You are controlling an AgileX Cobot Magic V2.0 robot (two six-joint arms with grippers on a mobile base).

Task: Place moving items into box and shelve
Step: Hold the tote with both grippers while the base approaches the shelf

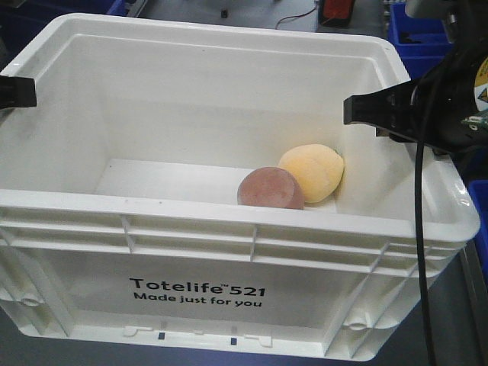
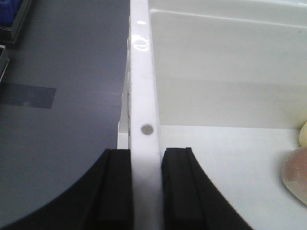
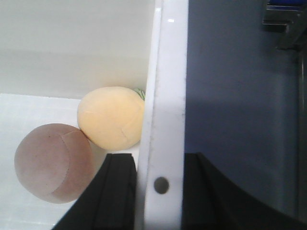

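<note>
Front view: the white box, printed "Totelife 521 Made just for you", fills the frame, with blue bins behind it at 1 o'clock. Inside, on the floor toward 4 o'clock, lie the two moving items: the yellow-orange lump against the right wall and the brownish-pink lump touching it at its 8 o'clock side. The left pincer enters at 9 o'clock and the right pincer at 3 o'clock, each at rim height.

Left wrist view: the left pincer straddles the box's left wall, one black finger outside above the dark table, the other inside; both pads press the rim, so it is closed on the wall.

Right wrist view: the right pincer likewise clamps the right wall, its inner finger just beside both lumps, which touch each other; the yellow-orange one rests against the wall.
</note>
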